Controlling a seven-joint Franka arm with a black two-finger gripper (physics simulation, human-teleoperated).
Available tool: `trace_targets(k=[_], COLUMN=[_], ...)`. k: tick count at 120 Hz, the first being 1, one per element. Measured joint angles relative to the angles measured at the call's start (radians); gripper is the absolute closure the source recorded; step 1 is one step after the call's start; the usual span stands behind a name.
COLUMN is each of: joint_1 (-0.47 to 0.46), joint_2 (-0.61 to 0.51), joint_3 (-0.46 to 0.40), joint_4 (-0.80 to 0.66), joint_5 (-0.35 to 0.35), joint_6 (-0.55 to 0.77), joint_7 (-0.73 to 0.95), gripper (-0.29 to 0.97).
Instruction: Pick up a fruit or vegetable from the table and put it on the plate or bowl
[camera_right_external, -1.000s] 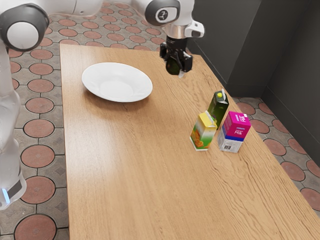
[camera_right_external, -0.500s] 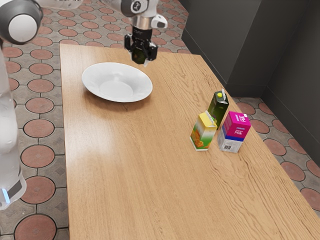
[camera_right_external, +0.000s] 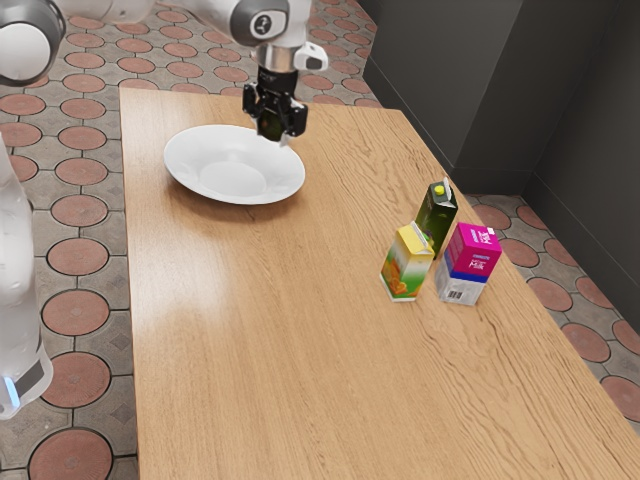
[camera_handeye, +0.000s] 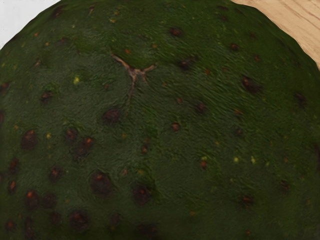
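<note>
The counter (camera_right_external: 300, 350) is a long slab of light, warm wood with fine grain running along its length and a soft sheen toward the near end. It stands on a floor (camera_right_external: 70, 250) of round terracotta tiles set in grey grout. A dark grey wall (camera_right_external: 480, 70) runs close along the counter's edge on the exterior view's right and steps back into a corner.

The white arm (camera_right_external: 262, 18) comes in from the upper left. Its black hand (camera_right_external: 276, 133) points down over the far end of the counter, closed on an avocado (camera_right_external: 271, 124) that sits dark green between the two fingers. The hand hangs at the far rim of the plate (camera_right_external: 234, 163), on the side toward the exterior view's right. The plate is white, shallow and round, and lies flat on the wood.

In the wrist view the avocado (camera_handeye: 160, 130) shows a pebbled dark green skin with reddish-brown specks and a small pale stem scar. A sliver of white plate (camera_handeye: 12, 15) shows past one side of it and bare counter (camera_handeye: 295, 20) past the other.

Well apart from the plate, near the wall-side edge, three cartons stand upright in a tight cluster: a yellow carton (camera_right_external: 406, 262), a green carton (camera_right_external: 436, 214) behind it, and a pink carton (camera_right_external: 469, 262) just beside both.
</note>
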Motion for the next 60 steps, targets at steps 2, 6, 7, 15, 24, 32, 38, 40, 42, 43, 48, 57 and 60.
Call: trace_targets(k=[2,6,7,15,24,32,38,40,42,43,48,57,60], joint_1=[0.004,0.011,0.011,0.019,0.023,0.023,0.023,0.023,0.023,0.023,0.023,0.023,0.023], joint_2=[0.000,0.000,-0.001,-0.001,-0.003,-0.004,-0.004,-0.005,-0.005,-0.005,-0.006,-0.006,-0.006], joint_3=[0.000,0.000,0.000,0.000,0.000,-0.001,-0.002,-0.002,-0.002,-0.002,-0.003,-0.003,-0.004], joint_4=[0.000,-0.001,-0.001,-0.001,-0.002,-0.002,-0.002,-0.002,-0.002,-0.002,-0.001,-0.001,0.000], joint_5=[0.000,0.001,0.001,0.002,0.005,0.009,0.010,0.011,0.011,0.011,0.012,0.012,0.013], joint_6=[0.001,0.002,0.002,0.004,0.005,0.004,0.003,0.003,0.002,0.002,0.002,0.001,0.001], joint_7=[0.000,0.001,0.002,0.003,0.006,0.008,0.009,0.010,0.010,0.010,0.011,0.012,0.012], gripper=[0.39,0.39,0.39,0.39,0.27,0.17,0.12,0.11,0.09,0.09,0.07,0.04,0.03])
